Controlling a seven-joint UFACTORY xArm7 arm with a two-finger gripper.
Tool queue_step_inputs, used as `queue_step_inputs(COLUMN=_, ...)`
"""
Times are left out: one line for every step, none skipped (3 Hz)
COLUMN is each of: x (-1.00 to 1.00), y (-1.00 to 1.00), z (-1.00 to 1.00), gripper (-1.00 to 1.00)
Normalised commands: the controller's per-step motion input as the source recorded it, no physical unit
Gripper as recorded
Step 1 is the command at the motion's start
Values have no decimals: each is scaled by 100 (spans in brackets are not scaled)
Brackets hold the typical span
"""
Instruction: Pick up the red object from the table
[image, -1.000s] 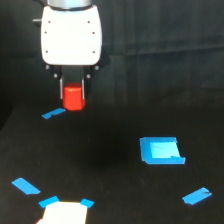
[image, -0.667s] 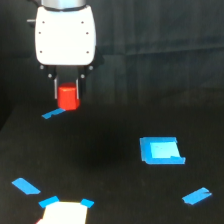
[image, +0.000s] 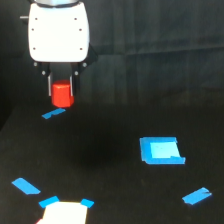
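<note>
**Red block lifted clear of the worktop**

The red block (image: 62, 95) is shown clamped between the fingers of the tool (image: 62, 94), at the upper part of the exterior view's left. It is held above the black worktop (image: 115, 200), over a blue tape strip (image: 53, 113), and no contact with the surface is seen. The pick-up is judged essentially done; only a secure hold remains to be kept.

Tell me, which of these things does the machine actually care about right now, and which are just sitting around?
Part of the job:
- the red object, held between the fingers of the gripper, up off the surface
- the table it came from

Just lying about:
- the blue square patch
- the scattered blue tape pieces
- the white patch at the bottom edge
</note>
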Motion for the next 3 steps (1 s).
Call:
queue_step_inputs(x=-35, y=1, z=48, gripper=-100)
queue_step_inputs(x=-21, y=14, z=20, gripper=-100)
queue_step_inputs(x=4, y=38, z=14, gripper=-100)
